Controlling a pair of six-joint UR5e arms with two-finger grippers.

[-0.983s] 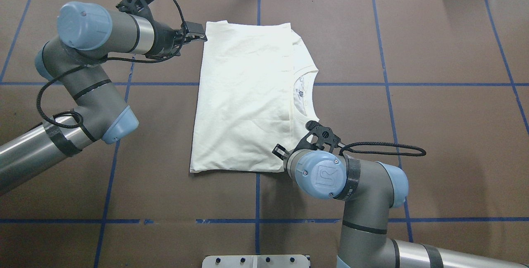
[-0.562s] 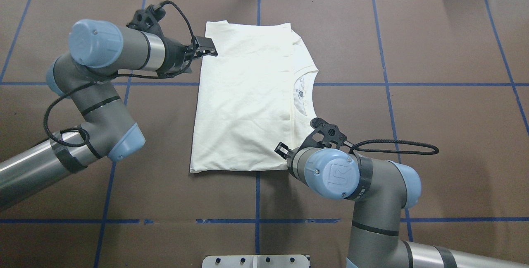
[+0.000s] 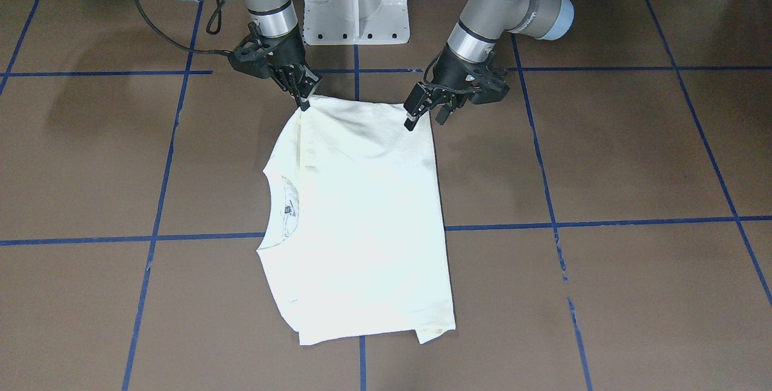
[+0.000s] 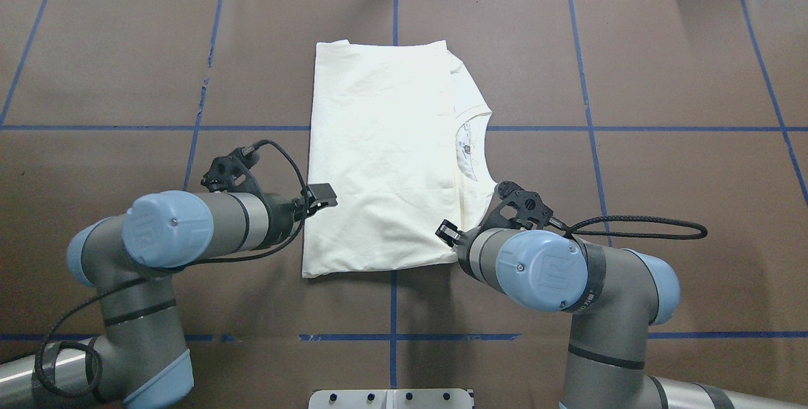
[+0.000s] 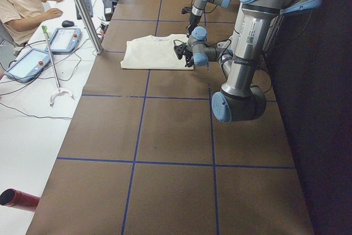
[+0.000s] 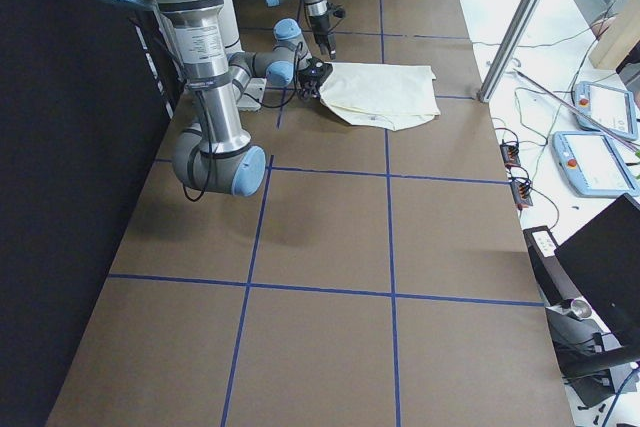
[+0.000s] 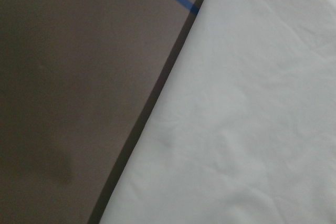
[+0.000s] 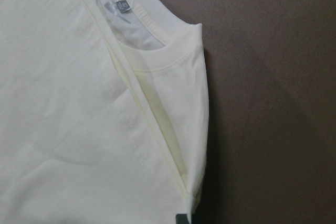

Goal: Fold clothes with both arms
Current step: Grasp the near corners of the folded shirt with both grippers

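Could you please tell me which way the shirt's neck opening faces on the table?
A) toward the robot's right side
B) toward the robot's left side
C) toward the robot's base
A: in the overhead view, taken from behind the robot, the collar lies on the right-hand edge of the shirt.

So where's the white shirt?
In the overhead view, the cream-white folded shirt lies mid-table, its near end between the left black hand and right black hand.
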